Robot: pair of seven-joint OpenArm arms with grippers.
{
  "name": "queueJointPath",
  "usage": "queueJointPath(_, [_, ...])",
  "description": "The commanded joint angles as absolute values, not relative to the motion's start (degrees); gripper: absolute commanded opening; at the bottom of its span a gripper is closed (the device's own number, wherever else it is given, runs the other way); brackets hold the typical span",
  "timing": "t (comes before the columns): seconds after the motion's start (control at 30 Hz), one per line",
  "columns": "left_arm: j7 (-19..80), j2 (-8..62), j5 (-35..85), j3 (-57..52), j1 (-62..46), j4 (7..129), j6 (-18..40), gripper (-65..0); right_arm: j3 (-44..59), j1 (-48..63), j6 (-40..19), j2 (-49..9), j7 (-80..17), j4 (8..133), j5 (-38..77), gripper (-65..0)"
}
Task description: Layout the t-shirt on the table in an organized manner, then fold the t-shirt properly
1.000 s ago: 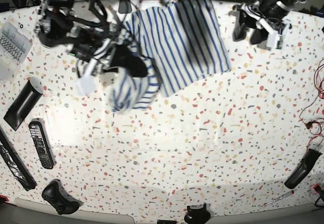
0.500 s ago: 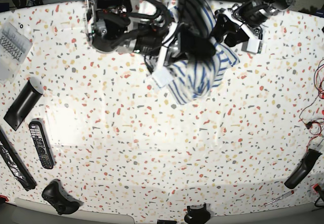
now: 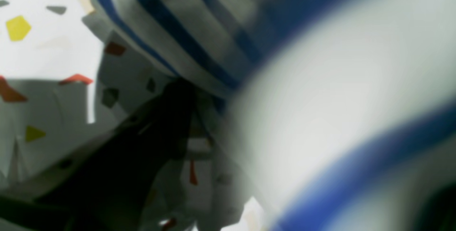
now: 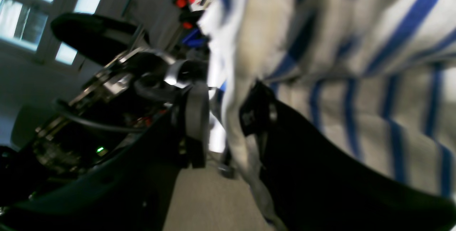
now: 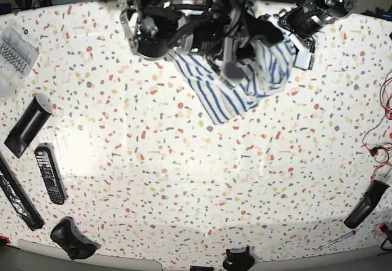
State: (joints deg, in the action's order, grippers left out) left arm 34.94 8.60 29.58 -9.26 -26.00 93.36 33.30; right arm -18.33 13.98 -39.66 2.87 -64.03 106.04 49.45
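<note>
Base view: overhead, wide-angle, looks straight down on the whole table [image 5: 202,179], edges curved by the lens; both arms enter from the top edge. Left wrist view: mounted on the arm at base view's right, very close, pressed against the t-shirt [image 3: 185,27], mostly blurred cloth with a bit of speckled tabletop at left. Right wrist view: on the arm at base view's left, tilted sideways toward the room and windows, cloth close at right. All three share the t-shirt [image 5: 236,84].

striped t-shirt [image 5: 236,90] bunched, far edge of table [image 5: 184,185]
</note>
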Motion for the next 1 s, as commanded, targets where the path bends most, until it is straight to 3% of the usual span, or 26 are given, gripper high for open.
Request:
queueJointPath(0.0, [35.81,8.8,28.95,-9.17,-25.85,93.73,33.08,-36.0,-19.49,13.47,-40.0,3.36,-62.87,107.24,51.37,-44.8])
queueJointPath(0.2, [35.55,9.98,28.95,-9.39,-25.23,95.46,33.08,-36.0,-21.3,13.06,-40.0,3.36,-60.42,107.26,55.81,-44.8])
queueJointPath(0.37, [35.62,15.0,28.93,-9.41,-25.26,101.95,32.93,-36.0,-20.67,10.98,-40.0,3.38,-60.47,107.31,62.22,-44.8])
queueJointPath(0.7, [35.59,23.81,21.3,-9.5,-25.23,108.31,21.74,-36.0,-11.77,6.92,-40.0,5.45,-60.45,107.42,61.8,-44.8])
queueJointPath(0.97, [35.59,24.34,24.25,-16.69,-25.23,108.53,20.99,-36.0,-2.76,2.42,-40.0,6.0,-61.8,107.42,55.16,-44.8])
